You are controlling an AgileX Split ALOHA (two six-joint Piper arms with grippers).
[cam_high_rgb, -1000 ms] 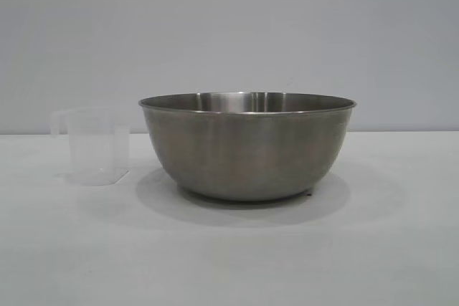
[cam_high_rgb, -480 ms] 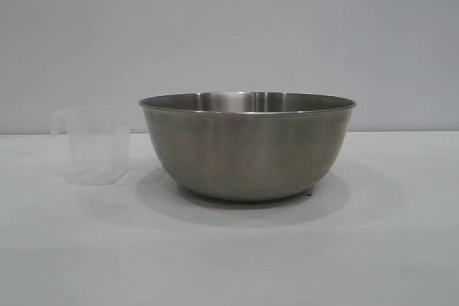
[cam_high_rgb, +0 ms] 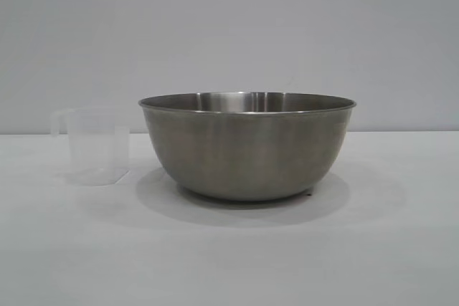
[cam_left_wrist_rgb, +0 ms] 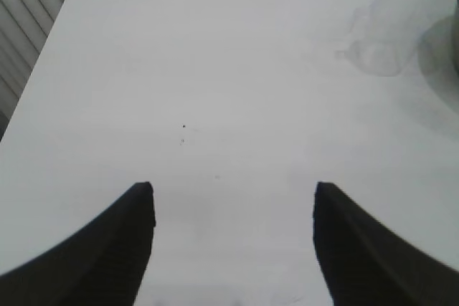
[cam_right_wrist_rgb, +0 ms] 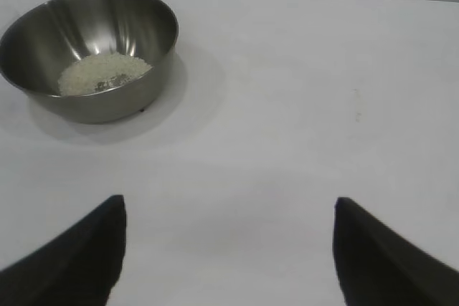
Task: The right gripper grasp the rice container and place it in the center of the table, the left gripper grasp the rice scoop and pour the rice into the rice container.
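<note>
Sitting upright, rice container (cam_high_rgb: 247, 147) (w/ rice (cam_right_wrist_rgb: 102, 73) inside) beside rice scoop (cam_high_rgb: 92, 145); left gripper (cam_left_wrist_rgb: 233, 195) & right gripper (cam_right_wrist_rgb: 229, 206) both spread.

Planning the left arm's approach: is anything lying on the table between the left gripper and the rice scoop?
Nothing: the left wrist view shows only bare table between the open left gripper and the rice scoop.
</note>
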